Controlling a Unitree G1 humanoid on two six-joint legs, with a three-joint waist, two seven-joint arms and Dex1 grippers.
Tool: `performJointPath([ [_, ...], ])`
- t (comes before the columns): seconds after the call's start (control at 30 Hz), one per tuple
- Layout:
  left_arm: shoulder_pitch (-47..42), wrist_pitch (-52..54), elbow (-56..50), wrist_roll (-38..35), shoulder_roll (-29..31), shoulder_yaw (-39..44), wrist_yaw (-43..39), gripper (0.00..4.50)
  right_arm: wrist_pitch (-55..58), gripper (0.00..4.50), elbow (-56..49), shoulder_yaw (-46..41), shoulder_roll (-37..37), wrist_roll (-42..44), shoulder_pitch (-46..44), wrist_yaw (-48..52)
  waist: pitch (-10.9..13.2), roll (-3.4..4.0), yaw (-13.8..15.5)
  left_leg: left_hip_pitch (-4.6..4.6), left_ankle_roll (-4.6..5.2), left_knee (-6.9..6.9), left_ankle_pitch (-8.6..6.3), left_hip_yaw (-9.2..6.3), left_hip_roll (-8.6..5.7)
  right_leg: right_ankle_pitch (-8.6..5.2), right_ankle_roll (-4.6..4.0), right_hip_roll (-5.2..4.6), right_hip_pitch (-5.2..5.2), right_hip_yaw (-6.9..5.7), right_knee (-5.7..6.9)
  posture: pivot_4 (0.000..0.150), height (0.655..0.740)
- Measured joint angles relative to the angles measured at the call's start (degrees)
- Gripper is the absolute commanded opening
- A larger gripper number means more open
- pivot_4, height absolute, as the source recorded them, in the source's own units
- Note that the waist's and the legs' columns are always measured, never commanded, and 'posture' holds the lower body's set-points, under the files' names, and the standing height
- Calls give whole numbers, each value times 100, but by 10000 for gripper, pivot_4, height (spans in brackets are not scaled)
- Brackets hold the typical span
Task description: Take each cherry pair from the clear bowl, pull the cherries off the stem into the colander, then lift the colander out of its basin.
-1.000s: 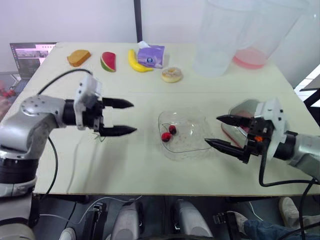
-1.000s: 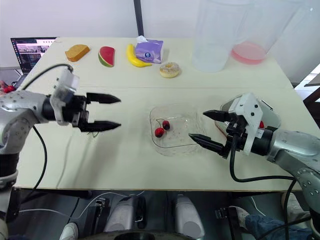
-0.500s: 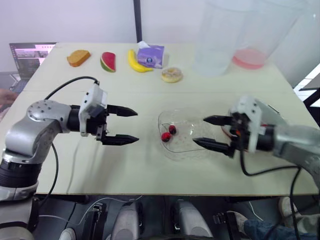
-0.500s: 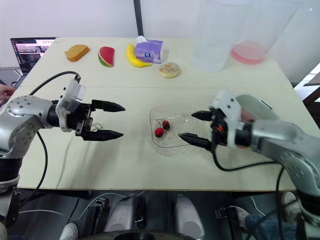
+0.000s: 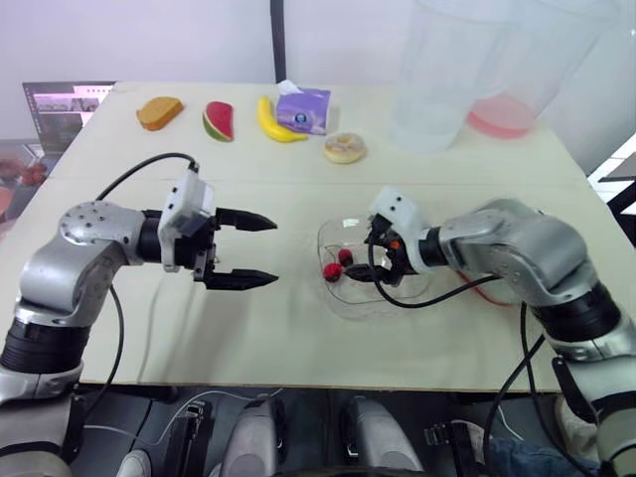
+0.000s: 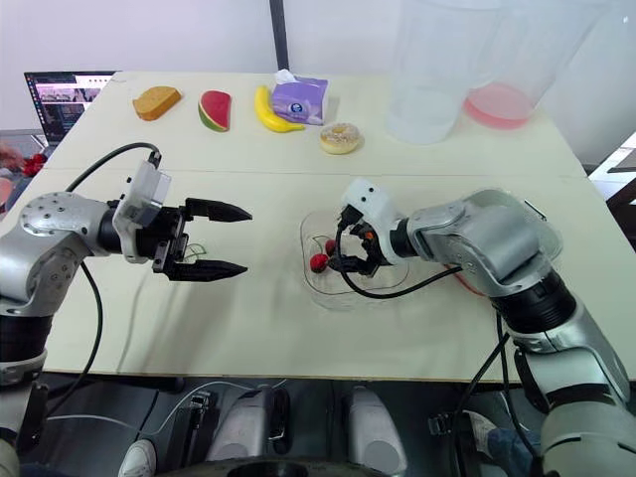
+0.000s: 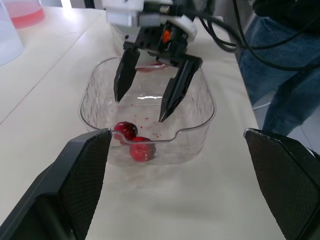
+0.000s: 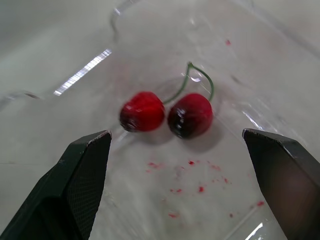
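Observation:
A clear bowl (image 5: pixel 397 298) sits at the table's middle and holds one red cherry pair (image 5: pixel 336 265) joined by a green stem (image 8: pixel 187 80). My right gripper (image 5: pixel 360 260) is inside the bowl, open, its fingertips just right of the cherries and touching nothing. The pair (image 8: pixel 167 114) lies a little ahead of its fingers (image 8: pixel 75 185). My left gripper (image 5: pixel 274 252) hovers open and empty over the table left of the bowl, pointing at it. A bit of the red colander (image 7: pixel 150 68) shows behind the right gripper (image 7: pixel 140 107), largely hidden by that arm.
Along the far edge lie a bread slice (image 5: pixel 159 111), watermelon wedge (image 5: pixel 218 120), banana (image 5: pixel 273 121), tissue pack (image 5: pixel 301 109) and donut (image 5: pixel 345 148). Two tall clear jugs (image 5: pixel 432 75) stand at the back right. A laptop (image 5: pixel 65 99) sits far left. A person's legs (image 7: pixel 280 75) are at the table's near side.
My right gripper has swung left from beside the bowl into it, up to the cherries. The left gripper shifted slightly right, then held still, open.

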Motion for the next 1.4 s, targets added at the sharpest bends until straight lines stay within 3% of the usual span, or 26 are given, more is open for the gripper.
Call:
performJointPath([
  [0.1,0,0,-6,1,-17,0,23,44513,-60,45000,190,219,43,-302,-110,119,0,0,-11,0,0,-1,0,0,2,0,0,0,-1,1,0,1500,7400],
  [0.2,1,1,-16,1,-18,0,54,45000,-160,36933,331,401,102,-567,-201,256,0,0,-9,0,0,-1,0,0,2,0,0,0,-1,0,0,1500,7400],
  [0.37,2,1,-18,1,-18,0,64,45000,-260,11297,528,508,308,-881,-257,450,0,0,-7,0,0,-1,0,1,2,0,0,0,-1,0,1,1500,7400],
  [0.83,8,51,-56,-2,-17,0,117,45000,-394,11297,736,673,497,-1517,-360,850,0,0,-7,0,0,0,0,1,1,0,0,0,-2,0,3,1500,7400],
  [0.9,8,51,-56,-2,-16,0,117,45000,-369,16486,670,671,455,-1546,-360,890,0,0,-7,0,0,0,0,1,1,0,0,0,-2,0,4,1500,7400],
  [1.4,-5,51,-54,0,-17,-1,123,45000,-216,16486,555,424,751,-1601,-361,868,0,0,-10,0,0,-1,0,1,1,0,0,0,-2,0,5,1500,7400],
])
